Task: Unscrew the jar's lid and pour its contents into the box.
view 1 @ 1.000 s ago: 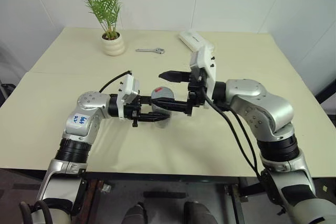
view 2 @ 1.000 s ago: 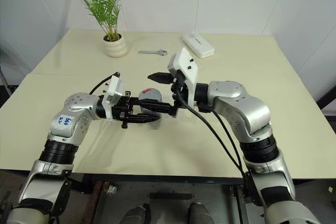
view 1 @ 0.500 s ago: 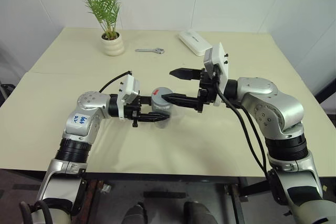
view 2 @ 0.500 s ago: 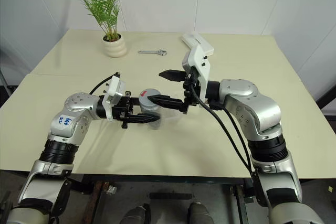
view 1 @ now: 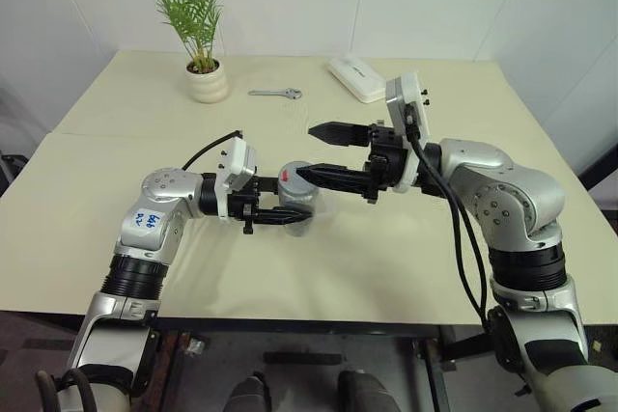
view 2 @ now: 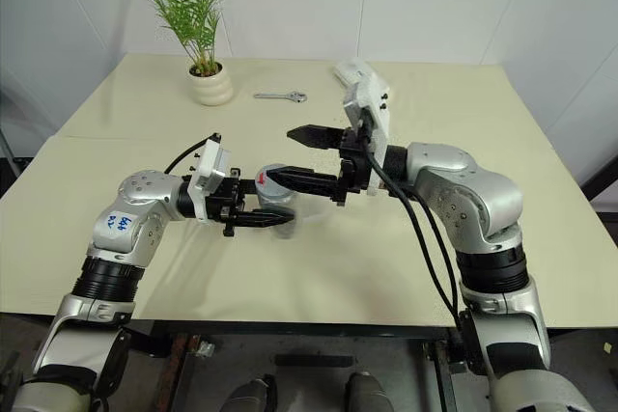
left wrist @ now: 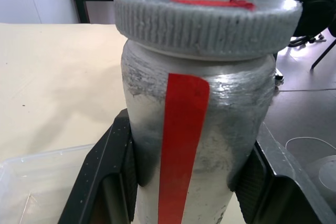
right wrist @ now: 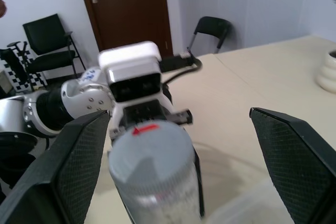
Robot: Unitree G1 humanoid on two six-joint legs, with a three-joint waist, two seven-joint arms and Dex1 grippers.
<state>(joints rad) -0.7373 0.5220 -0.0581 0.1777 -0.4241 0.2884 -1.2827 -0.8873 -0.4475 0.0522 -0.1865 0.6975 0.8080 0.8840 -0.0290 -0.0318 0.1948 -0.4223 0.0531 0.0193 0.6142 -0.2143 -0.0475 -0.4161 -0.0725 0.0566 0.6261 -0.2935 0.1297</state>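
Clamping the jar (left wrist: 194,145), lid (left wrist: 207,19) on — left gripper (view 1: 280,214); right gripper (view 1: 317,151) jaws wide, empty

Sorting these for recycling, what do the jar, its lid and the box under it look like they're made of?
Jar: probably plastic, cloudy grey with scuffed walls and a red strip. Lid: likely matte grey moulded plastic with a ribbed edge. Box: thin clear plastic, since the table shows through its glossy rim.

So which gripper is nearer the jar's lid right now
The left. The left gripper is clamped on the jar just under the lid. The right gripper hangs with jaws open beside the lid, one finger reaching over it.
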